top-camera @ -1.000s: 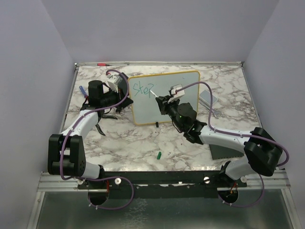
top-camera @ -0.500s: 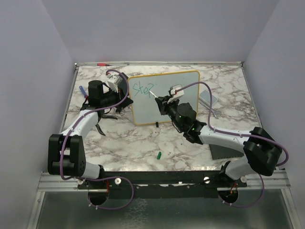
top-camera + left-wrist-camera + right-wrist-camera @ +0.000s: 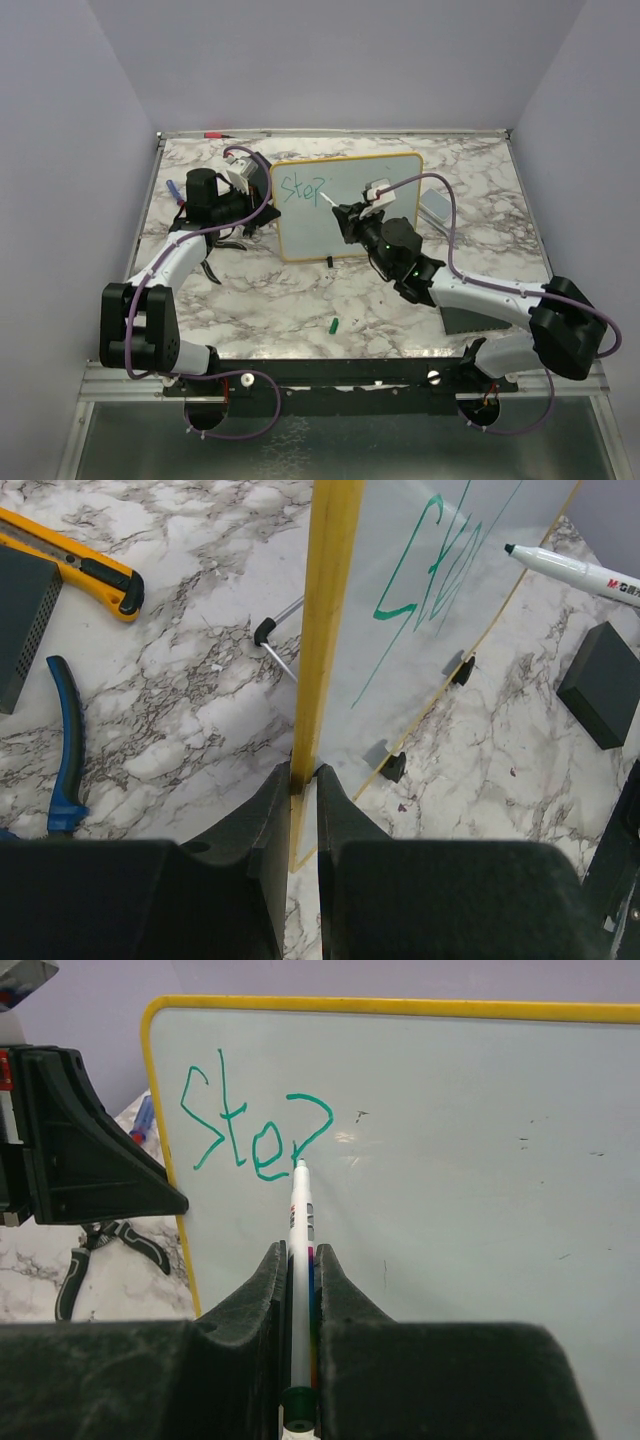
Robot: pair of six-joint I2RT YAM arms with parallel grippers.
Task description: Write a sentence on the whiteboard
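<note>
**Writing on the whiteboard: the first word in hand.** We see the right gripper point(image 3: 302, 1250) closed narrowly on a white marker point(image 3: 301, 1210), which runs straight out ahead of its fingers. The marker's tip sits just right of the last green letter. From the wrist view it appears to touch the surface, though we cannot confirm contact.

The whiteboard point(image 3: 470, 1120) stands upright directly in front of this gripper. The sentence point(image 3: 250, 1125) so far reads only "Step", up and to the left of the tip, so we judge the task to be at an early stage.

The left gripper point(image 3: 303, 772) is pinched shut on the board's yellow frame, with the edge rising from between its fingers. One of the board's small black feet point(image 3: 395, 767) rests on the table point(image 3: 300, 300) just to its right.

To do this step well, we would:

- make each stroke with light pressure square to the surface;
- lift the tip clear and shift right, leaving a visible gap before the next word;
- hold the baseline level with the first word, since bare board lies to the right of the tip and below it;
- maintain the left gripper's firm hold, because each stroke pushes on a board that only stands on its feet.

Left of the left gripper lie a yellow utility knife point(image 3: 75, 555) and blue-handled pliers point(image 3: 65, 730). A green cap point(image 3: 334, 325) lies well to the near side of the right gripper.
</note>
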